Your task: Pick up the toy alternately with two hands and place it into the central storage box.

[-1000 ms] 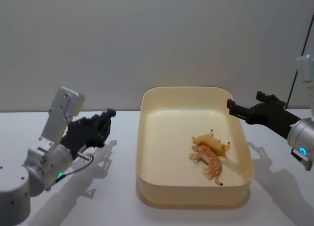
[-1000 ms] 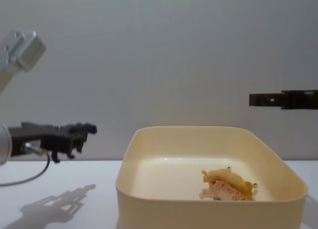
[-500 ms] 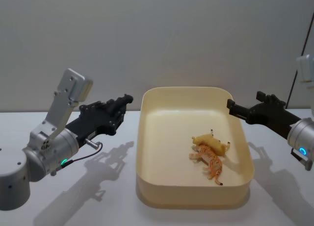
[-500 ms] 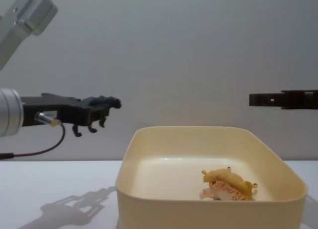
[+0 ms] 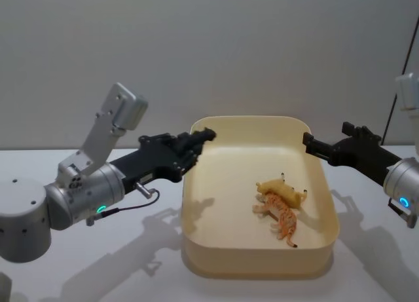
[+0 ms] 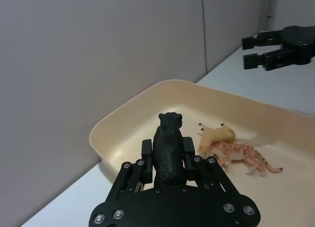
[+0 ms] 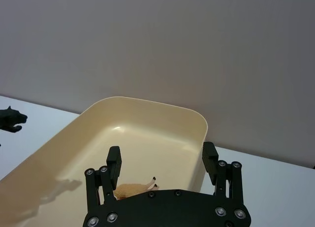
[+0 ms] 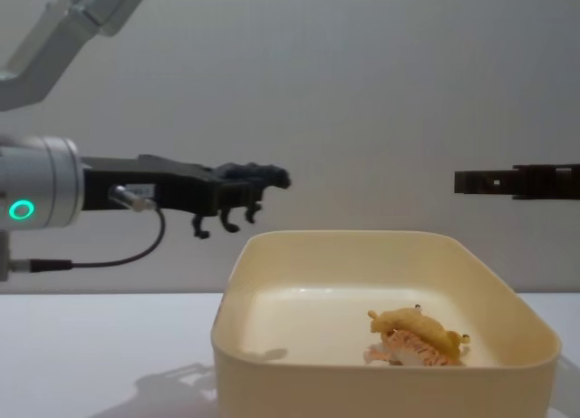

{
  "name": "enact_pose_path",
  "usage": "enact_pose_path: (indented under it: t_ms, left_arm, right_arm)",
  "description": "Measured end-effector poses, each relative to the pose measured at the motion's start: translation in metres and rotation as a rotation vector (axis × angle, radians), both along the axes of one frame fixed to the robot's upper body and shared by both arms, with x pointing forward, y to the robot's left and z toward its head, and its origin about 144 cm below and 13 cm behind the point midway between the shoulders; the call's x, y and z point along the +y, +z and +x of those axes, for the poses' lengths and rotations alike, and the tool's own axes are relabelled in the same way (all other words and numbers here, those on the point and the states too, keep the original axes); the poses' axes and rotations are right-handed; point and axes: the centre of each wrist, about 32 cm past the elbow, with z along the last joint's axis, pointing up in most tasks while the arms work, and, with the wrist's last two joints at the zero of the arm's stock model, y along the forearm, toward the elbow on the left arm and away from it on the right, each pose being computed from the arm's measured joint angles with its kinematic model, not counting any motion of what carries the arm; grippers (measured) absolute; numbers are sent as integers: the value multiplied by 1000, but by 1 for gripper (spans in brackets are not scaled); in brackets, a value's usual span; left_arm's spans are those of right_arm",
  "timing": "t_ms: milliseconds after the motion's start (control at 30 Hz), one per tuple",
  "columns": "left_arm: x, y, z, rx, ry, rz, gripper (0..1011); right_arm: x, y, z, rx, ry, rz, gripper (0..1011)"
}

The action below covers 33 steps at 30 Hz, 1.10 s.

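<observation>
**Left end effector carries a black toy over the box's rim**

The left end effector (image 5: 190, 143) is clamped on a black toy (image 6: 168, 150), a small four-legged animal figure, its fingers (image 6: 146, 150) pressed against the toy's flanks; the toy's head points forward past the fingertips and its legs hang down, clear of everything below; in the chest view the toy (image 8: 243, 189) sits in the air above the box (image 8: 381, 368), over the box's left rim and well above it; in the head view the end effector's tip lies over the box's far left corner; a green ring glows on the silver left arm (image 5: 78, 197).

The right end effector (image 5: 311, 145) hangs in the air by the box's far right corner, its two prongs spread apart with nothing between them; it touches neither box nor toys.

The box (image 5: 196, 204) stands on the white worktop (image 5: 118, 263); inside it, toward its right half, a yellow toy (image 5: 281, 192) and an orange striped toy (image 5: 280, 217) lie on their sides, touching each other; both lie well apart from the black toy.
</observation>
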Motion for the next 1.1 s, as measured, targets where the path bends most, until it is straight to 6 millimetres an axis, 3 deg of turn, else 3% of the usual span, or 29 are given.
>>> enact_pose_path:
  t_ms: [500,1100]
  left_arm:
    - [-19,6,25,26,-231,15,332]
    - [-50,9,60,47,-462,60,893]
  right_arm:
    - [0,0,0,0,0,0,1001]
    - [0,0,0,0,0,0,1001]
